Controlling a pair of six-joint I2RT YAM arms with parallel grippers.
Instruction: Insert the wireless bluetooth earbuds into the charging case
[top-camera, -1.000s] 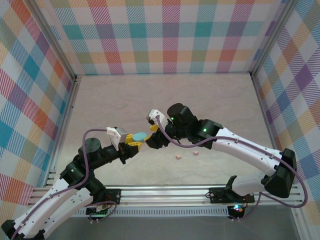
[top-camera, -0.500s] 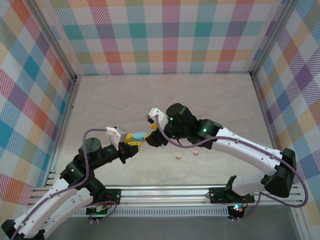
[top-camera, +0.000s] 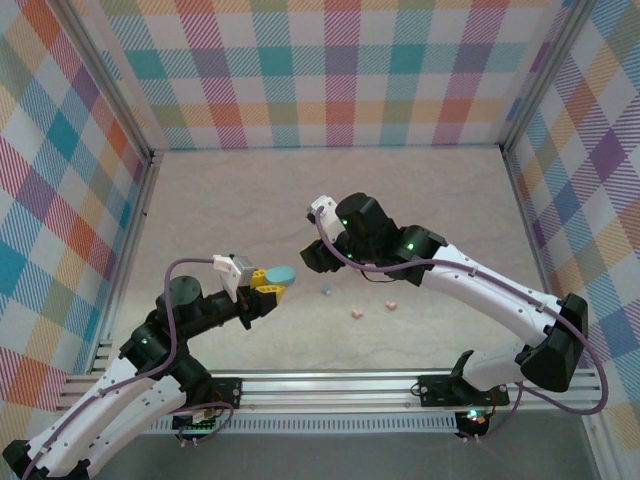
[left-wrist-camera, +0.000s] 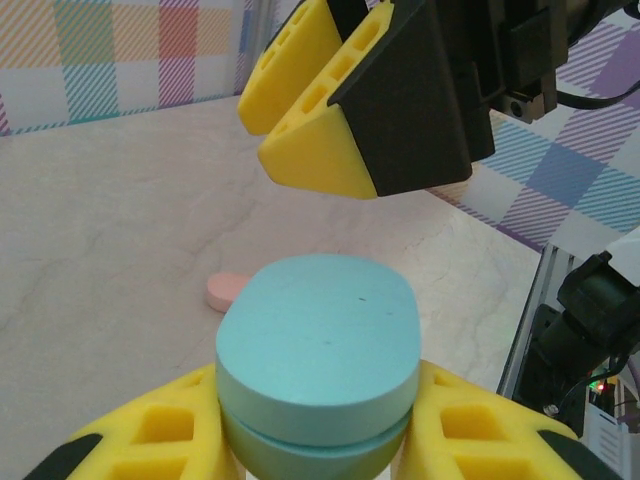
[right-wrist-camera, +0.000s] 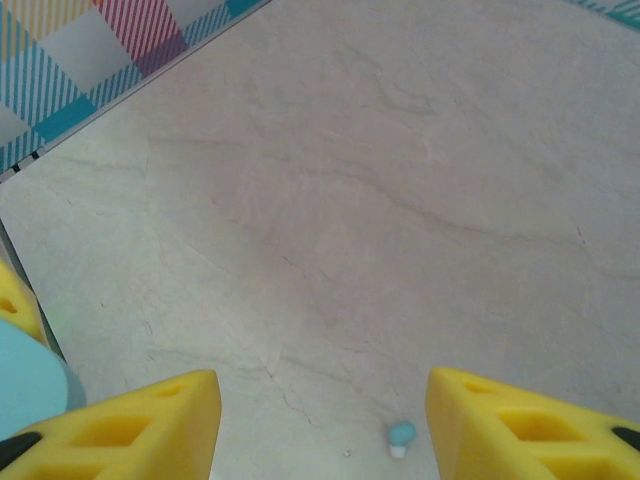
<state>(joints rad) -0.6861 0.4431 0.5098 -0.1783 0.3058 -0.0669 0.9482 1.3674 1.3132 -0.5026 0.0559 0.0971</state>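
From above, the left gripper (top-camera: 270, 282) is clenched on the blue case (top-camera: 280, 272) and holds it above the table (top-camera: 230, 190). The right gripper (top-camera: 316, 258) hangs just beside it, to the right.

The left wrist view adds detail. The case (left-wrist-camera: 315, 350) is closed, with a seam running round its side and a yellow finger pressed on each flank. The right gripper (left-wrist-camera: 300, 110) hangs above and beyond it, apart from it.

The right wrist view settles that gripper's (right-wrist-camera: 320, 395) state: released, the jaws standing wide with only table between them.

Plaid walls (top-camera: 340, 70) fence three sides. A broad stretch of table lies between the grippers and the back wall, while the side walls stand close to both arms.

The blue earbud (top-camera: 326, 291) lies on the table near the right gripper's tips. Through the right wrist it shows below the gap, closer to the right-hand finger (right-wrist-camera: 530, 420). One pink earbud (top-camera: 356, 313) and a second pink earbud (top-camera: 392, 305) lie farther right, near each other.
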